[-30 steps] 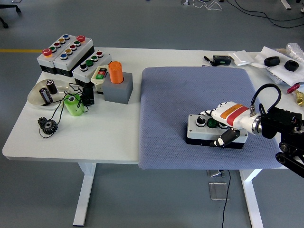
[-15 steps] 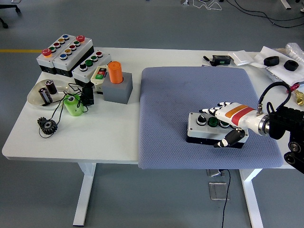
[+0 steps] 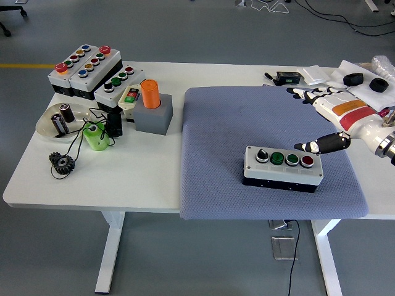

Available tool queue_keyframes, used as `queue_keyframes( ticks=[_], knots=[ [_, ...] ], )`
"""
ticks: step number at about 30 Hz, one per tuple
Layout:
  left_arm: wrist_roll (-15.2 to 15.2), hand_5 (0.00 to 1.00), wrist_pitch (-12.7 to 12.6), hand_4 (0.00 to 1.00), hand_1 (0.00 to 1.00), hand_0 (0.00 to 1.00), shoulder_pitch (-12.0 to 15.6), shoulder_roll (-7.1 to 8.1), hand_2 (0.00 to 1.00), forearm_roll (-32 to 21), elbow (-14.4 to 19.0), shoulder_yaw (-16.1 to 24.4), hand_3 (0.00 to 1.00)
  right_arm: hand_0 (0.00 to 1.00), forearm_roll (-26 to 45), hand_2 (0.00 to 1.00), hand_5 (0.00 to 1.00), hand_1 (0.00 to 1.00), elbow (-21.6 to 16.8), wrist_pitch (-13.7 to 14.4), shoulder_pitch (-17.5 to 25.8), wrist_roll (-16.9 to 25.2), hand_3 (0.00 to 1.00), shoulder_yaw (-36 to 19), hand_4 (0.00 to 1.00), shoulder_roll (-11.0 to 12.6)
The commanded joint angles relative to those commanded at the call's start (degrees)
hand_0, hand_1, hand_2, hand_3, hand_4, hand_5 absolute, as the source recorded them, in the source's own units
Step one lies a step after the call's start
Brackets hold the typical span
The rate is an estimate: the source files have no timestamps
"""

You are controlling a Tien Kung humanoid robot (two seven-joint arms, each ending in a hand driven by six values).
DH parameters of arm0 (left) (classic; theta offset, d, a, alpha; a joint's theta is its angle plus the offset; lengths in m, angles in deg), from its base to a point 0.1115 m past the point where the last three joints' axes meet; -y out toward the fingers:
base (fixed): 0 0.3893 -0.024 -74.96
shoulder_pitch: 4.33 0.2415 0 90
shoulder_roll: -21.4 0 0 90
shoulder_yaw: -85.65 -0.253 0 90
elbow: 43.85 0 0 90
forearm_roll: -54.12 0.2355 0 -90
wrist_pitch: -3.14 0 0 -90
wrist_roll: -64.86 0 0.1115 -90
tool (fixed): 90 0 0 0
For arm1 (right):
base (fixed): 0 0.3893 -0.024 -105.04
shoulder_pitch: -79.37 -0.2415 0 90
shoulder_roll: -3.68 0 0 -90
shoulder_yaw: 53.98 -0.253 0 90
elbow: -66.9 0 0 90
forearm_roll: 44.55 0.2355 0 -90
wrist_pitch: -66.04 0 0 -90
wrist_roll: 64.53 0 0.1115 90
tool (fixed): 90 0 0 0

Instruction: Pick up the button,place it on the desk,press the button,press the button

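A grey button box (image 3: 282, 168) with a black base lies on the blue-grey mat (image 3: 234, 123), near its front right. On top it has a black knob, two green buttons and a red button (image 3: 307, 161). My right hand (image 3: 311, 117) hovers above and to the right of the box, open, fingers spread and touching nothing. Its thumb tip (image 3: 307, 147) points toward the red button from just above it. The left arm is out of sight.
At the back left stand more button boxes (image 3: 83, 64), a grey block with an orange cylinder (image 3: 150, 94), a green cup (image 3: 95, 135), a dish of batteries (image 3: 58, 120) and a black gear (image 3: 62, 163). Small black parts and bags (image 3: 364, 80) lie at the back right.
My right hand has let go of the button box, lifted and drawn back to the upper right. The box stays on the mat, fully uncovered.
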Motion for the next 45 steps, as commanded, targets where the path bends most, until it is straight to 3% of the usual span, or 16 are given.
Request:
queue_keyframes(
  ticks=[5,6,11,13,18,45],
  knots=[
    [0.0,0.998,0.0,0.316,0.696,0.646,-0.3,-0.02,0.692,0.0,0.0,0.0,0.496,0.265,2.5,0.12,0.292,0.002,-1.0,0.4,2.2,0.7,0.722,0.5,0.762,1.8],
    [0.0,0.998,-0.1,0.315,0.696,0.646,-0.3,-0.03,0.692,0.0,0.0,0.1,0.497,0.14,2.7,0.036,0.316,0.002,-1.2,0.2,2.3,0.6,0.686,0.5,0.658,1.9],
    [-0.1,0.998,-0.1,0.315,0.696,0.646,-0.4,-0.05,0.692,0.4,0.0,0.4,0.497,0.14,3.3,0.036,0.316,0.002,-2.0,-3.8,3.5,-1.3,0.686,0.0,0.658,2.4],
    [-0.1,0.998,-0.1,0.315,0.696,0.645,-0.4,-0.06,0.692,0.3,0.0,0.3,0.497,0.138,3.3,0.037,0.36,0.002,-2.2,-5.2,3.9,-1.6,0.687,0.0,0.651,2.6],
    [-0.1,0.998,-0.1,0.315,0.696,0.646,-0.5,-0.08,0.692,0.3,0.0,0.3,0.497,0.139,3.2,0.038,0.393,0.002,-2.1,-7.1,4.5,-2.0,0.685,0.3,0.642,2.7],
    [-0.4,0.998,0.0,0.315,0.696,0.645,-0.2,-0.26,0.692,1.1,0.0,0.6,0.497,0.142,2.5,0.04,0.424,0.002,0.0,-8.8,7.2,-2.9,0.675,-0.1,0.621,2.0]
  ],
)
